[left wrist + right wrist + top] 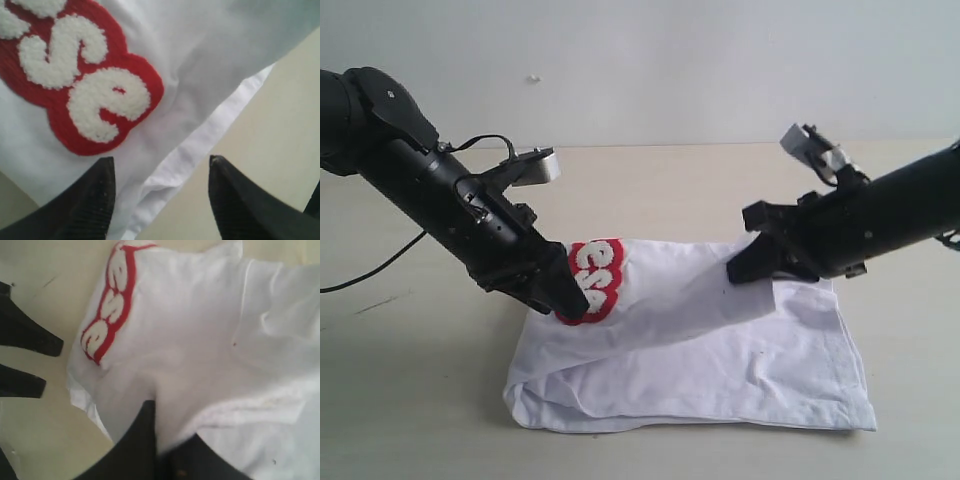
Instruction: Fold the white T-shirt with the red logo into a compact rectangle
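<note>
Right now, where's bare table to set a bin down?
Free: table strip between T-shirt and wall; near-left corner beside the shirt's folded edge. Crowded: shirt's far edge, left hand and right hand both there.

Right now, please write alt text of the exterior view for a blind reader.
A white T-shirt lies half folded on a beige table, the left gripper by its red logo, the right gripper pinching a raised fold.

Your left arm (430,190) slants down from the left. The left gripper (160,167) sits low, jaws partly open. Your right arm (890,210) reaches in from the right, with the right gripper (738,272) pinched onto the T-shirt (720,360).
</note>
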`<state>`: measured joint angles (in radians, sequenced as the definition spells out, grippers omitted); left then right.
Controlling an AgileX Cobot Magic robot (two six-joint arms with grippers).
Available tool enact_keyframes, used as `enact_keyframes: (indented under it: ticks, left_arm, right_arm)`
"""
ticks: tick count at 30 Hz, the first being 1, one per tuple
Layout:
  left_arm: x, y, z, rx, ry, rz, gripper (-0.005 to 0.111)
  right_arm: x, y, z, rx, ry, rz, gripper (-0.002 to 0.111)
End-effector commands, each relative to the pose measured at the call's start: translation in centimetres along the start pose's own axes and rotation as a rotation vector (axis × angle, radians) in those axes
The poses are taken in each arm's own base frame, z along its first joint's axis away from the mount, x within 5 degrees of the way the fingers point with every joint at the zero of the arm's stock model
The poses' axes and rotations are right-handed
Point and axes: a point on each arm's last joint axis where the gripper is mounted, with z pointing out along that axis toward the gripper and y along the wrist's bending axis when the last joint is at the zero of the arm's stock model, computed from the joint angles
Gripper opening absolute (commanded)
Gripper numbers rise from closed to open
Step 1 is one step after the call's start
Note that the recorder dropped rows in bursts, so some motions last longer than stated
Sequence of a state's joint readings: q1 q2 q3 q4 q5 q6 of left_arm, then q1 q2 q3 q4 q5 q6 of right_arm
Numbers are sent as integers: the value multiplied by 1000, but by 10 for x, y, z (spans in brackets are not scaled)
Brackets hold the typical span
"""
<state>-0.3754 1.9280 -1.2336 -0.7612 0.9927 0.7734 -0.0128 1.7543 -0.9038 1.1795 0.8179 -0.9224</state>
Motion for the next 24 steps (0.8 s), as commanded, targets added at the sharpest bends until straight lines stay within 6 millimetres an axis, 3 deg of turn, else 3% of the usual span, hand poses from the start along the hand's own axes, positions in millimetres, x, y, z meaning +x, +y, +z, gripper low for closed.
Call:
enact_keyframes:
  ticks: [1, 9, 16, 24]
  left_arm:
    - [1, -1, 2, 8, 16, 7, 55]
    - [3, 4, 9, 3, 35, 1, 55]
    - [4, 7, 37, 7, 78, -9, 55]
    - [-13, -1, 34, 35, -92, -42, 55]
  right_arm:
    - [-12, 14, -16, 31, 9, -60, 0]
    - [-10, 20, -47, 249, 18, -133, 0]
    - [2, 14, -53, 337, 140, -153, 0]
    - [11, 6, -58, 422, 255, -147, 0]
